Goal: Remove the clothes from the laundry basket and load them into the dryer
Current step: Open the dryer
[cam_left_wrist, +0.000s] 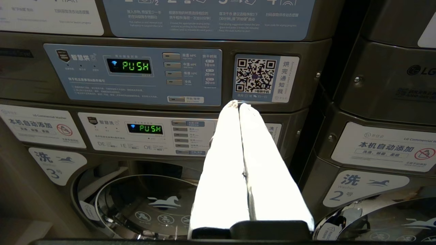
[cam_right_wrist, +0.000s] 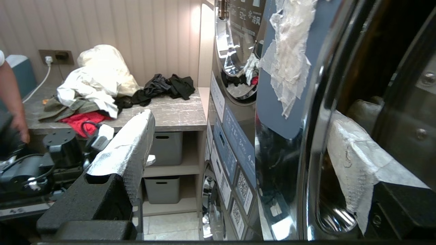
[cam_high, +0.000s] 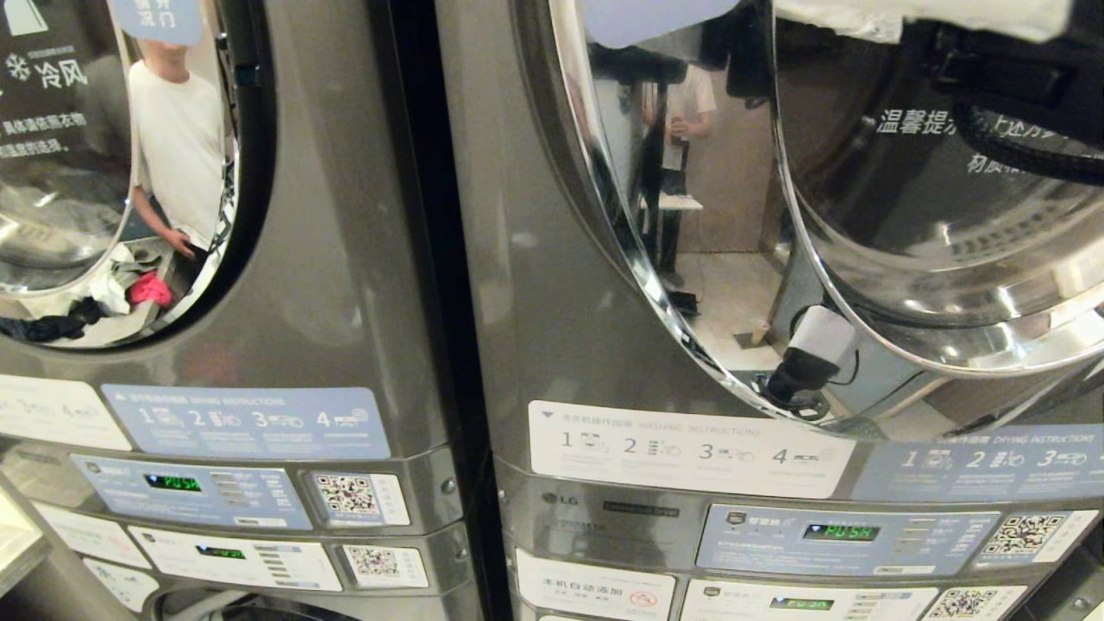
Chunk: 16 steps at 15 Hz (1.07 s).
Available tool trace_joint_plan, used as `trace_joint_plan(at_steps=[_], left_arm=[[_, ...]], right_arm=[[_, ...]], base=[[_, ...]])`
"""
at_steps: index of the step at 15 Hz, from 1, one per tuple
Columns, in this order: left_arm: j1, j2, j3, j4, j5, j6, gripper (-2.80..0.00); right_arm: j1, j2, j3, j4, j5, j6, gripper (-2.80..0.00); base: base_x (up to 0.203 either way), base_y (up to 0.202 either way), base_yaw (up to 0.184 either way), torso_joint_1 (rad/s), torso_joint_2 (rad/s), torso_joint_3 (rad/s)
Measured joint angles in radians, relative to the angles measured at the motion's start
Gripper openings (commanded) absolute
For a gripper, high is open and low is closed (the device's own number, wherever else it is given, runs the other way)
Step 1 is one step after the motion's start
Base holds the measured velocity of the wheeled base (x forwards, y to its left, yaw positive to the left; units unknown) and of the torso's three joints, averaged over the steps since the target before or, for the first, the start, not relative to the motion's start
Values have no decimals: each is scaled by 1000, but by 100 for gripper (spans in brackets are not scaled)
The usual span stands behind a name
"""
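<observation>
Your right claw stands spread wide astride the chrome edge of the dryer door; opening it looks in hand. Next, close and pull.

Glossy chrome-rimmed glass door on matt grey metal dryer, paper instruction labels, smooth marble-look counter

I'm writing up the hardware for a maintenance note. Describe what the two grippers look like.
The left gripper has two long, flat fingers that taper to the tips, wrapped in white tape, on a black base. The right gripper has the same build: each finger is covered in white, wrinkled tape and sits on a matt black block; the tape on the other finger looks creased and worn.
</observation>
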Motion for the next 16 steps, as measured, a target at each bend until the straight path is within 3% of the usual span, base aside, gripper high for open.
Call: trace_joint_plan(at_steps=[6, 9, 12, 16], left_arm=[[0, 0, 0, 0, 0, 0, -280], [0, 0, 0, 0, 0, 0, -280], [0, 0, 0, 0, 0, 0, -280], [0, 0, 0, 0, 0, 0, -280]], right_arm=[[-1, -152, 112, 90, -18, 3, 0], [-6, -218, 127, 166, -157, 12, 0], [-6, -283, 119, 293, -285, 77, 0], [-8, -314, 102, 303, -294, 82, 0]], base=[[0, 0, 0, 0, 0, 0], [0, 0, 0, 0, 0, 0], [0, 0, 0, 0, 0, 0], [0, 0, 0, 0, 0, 0]])
